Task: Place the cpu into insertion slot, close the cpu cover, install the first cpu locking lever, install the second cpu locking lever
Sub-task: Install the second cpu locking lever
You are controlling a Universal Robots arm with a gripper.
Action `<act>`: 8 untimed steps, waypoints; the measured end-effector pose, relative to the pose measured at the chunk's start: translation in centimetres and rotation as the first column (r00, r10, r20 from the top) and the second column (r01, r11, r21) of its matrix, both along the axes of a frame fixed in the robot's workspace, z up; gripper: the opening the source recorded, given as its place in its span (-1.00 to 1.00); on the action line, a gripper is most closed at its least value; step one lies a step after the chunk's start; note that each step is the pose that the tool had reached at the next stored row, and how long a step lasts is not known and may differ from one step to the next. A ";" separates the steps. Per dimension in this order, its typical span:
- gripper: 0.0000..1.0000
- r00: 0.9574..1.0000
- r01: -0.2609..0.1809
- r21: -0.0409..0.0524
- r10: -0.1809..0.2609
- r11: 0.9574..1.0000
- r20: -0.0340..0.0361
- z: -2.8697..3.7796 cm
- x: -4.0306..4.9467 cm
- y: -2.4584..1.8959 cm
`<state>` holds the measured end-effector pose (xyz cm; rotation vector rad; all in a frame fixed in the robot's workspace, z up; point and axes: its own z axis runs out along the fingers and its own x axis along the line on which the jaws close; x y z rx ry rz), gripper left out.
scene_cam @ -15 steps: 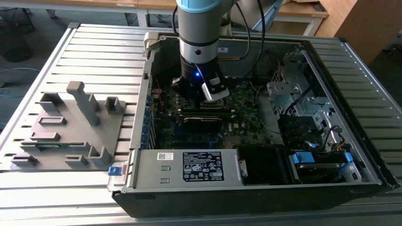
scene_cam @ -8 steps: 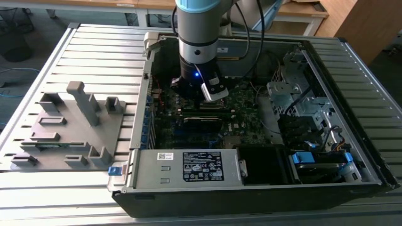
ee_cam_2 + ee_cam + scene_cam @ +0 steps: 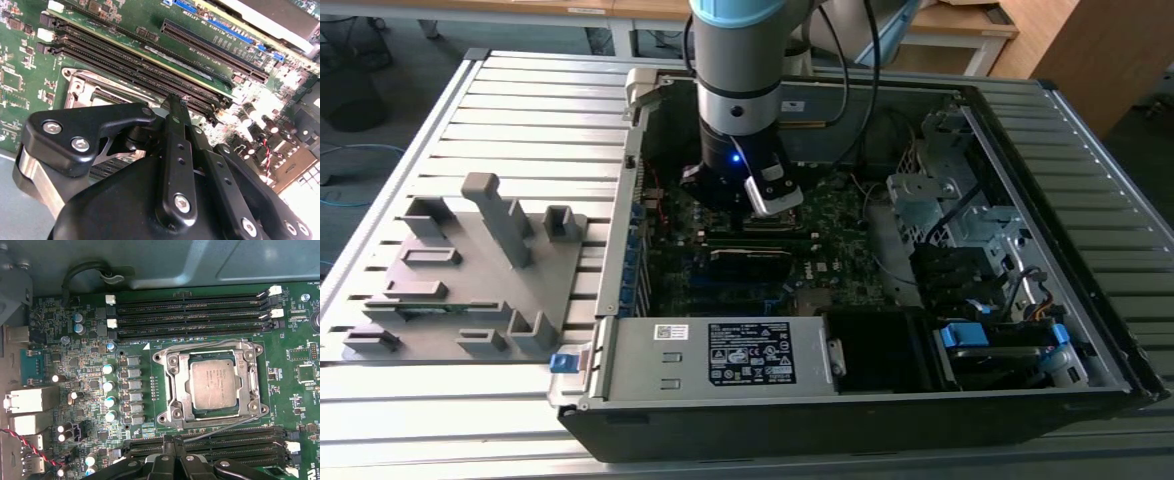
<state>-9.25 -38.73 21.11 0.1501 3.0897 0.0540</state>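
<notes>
The cpu (image 3: 214, 385) lies flat in the insertion slot (image 3: 172, 385) on the green motherboard (image 3: 75, 370), with the cpu cover (image 3: 211, 351) closed around it, between two banks of black memory slots (image 3: 190, 315). The gripper (image 3: 176, 106) hovers just beside the socket, fingertips pressed together, holding nothing. Print on the chip is too small to read.
</notes>
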 end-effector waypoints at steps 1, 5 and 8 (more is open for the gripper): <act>-0.80 1.000 0.000 0.000 0.000 1.000 0.000 0.00 0.00 0.00; -0.80 1.000 0.000 0.000 0.000 1.000 0.000 0.00 -0.01 0.00; -0.80 1.000 0.000 0.000 0.000 1.000 0.000 0.00 -0.02 0.00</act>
